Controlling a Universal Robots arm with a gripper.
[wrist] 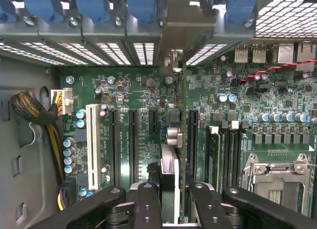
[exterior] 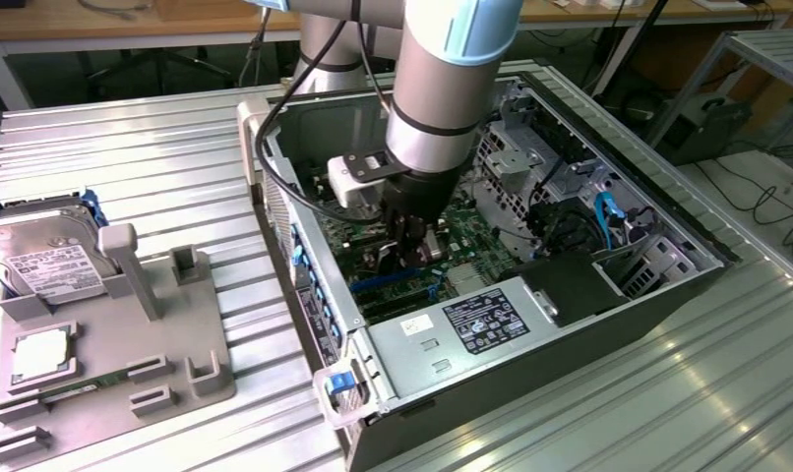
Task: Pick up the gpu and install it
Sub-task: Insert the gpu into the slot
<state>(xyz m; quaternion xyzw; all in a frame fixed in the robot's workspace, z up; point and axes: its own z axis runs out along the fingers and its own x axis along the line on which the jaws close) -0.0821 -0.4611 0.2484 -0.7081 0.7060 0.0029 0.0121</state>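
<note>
My gripper [exterior: 415, 244] is deep inside the open computer case [exterior: 275, 187], low over the green motherboard [wrist: 129, 92]. It is shut on the gpu [wrist: 184, 140], which the wrist view shows edge-on as a thin green board standing upright between the black fingers [wrist: 148, 204]. The card's silver end bracket [wrist: 184, 35] lies against the case's rear slot wall, beside the perforated covers. The card's lower edge runs along a black expansion slot; whether it sits fully in the slot I cannot tell. In the exterior view the gpu [exterior: 394, 260] appears as a dark plate under the wrist.
Parallel slots, one of them white [wrist: 92, 144], lie beside the card. A cable bundle [wrist: 34, 112] hangs at the case wall, and the processor socket [wrist: 277, 179] is on the other side. The power supply [exterior: 482, 324] fills the near corner. A hard drive [exterior: 49, 261] rests in a grey fixture [exterior: 121, 364] at the exterior view's left.
</note>
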